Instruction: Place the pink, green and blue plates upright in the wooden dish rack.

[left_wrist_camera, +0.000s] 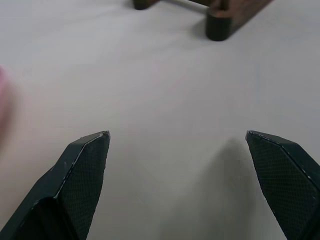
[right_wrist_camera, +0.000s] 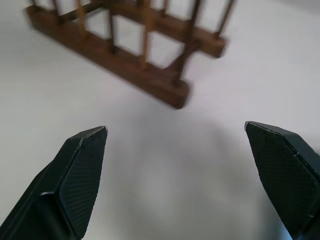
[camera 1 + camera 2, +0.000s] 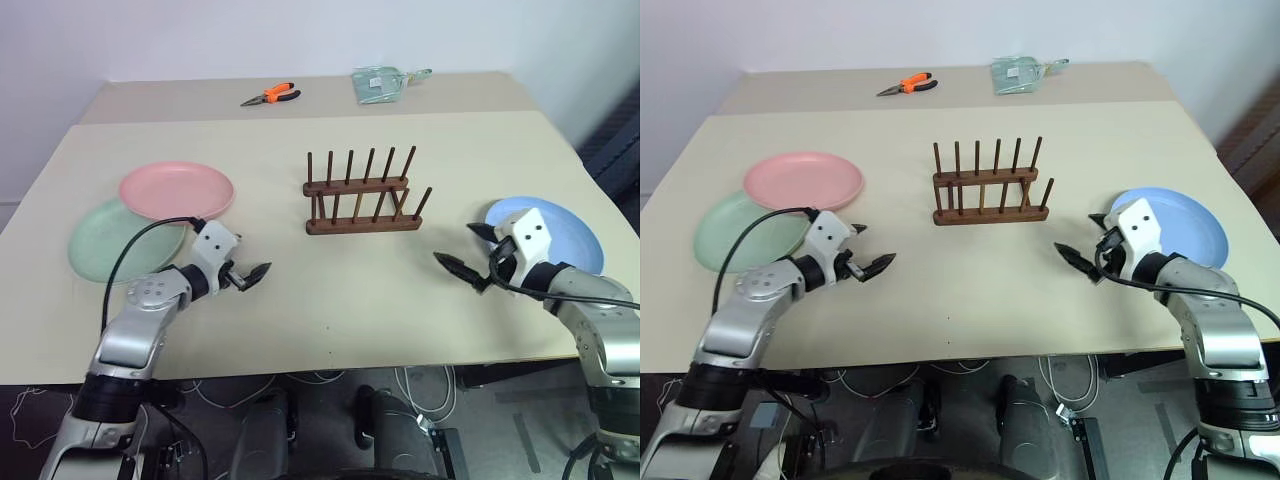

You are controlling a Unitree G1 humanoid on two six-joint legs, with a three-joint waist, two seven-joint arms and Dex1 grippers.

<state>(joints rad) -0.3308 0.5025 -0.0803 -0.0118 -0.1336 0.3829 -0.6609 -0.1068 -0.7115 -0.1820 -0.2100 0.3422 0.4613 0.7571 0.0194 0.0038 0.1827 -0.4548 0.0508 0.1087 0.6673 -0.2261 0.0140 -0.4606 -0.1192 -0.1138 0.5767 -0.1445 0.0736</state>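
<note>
The pink plate [image 3: 176,190] lies flat at the table's left, with its near edge overlapping the green plate [image 3: 115,240]. Flat at the right lies the blue plate [image 3: 560,232]. Between them, in the middle, stands the wooden dish rack [image 3: 362,195] with nothing between its pegs. My left gripper [image 3: 250,257] hovers open and holding nothing just right of the green and pink plates, pointing toward the rack [image 1: 220,20]. My right gripper [image 3: 452,243] is open and holding nothing beside the blue plate's left edge, and it faces the rack [image 2: 130,55].
Orange-handled pliers [image 3: 272,96] and a clear plastic packet [image 3: 378,84] lie at the far side of the beige table [image 3: 330,300]. Bare tabletop lies between both grippers and the rack. The table's front edge runs close under my arms.
</note>
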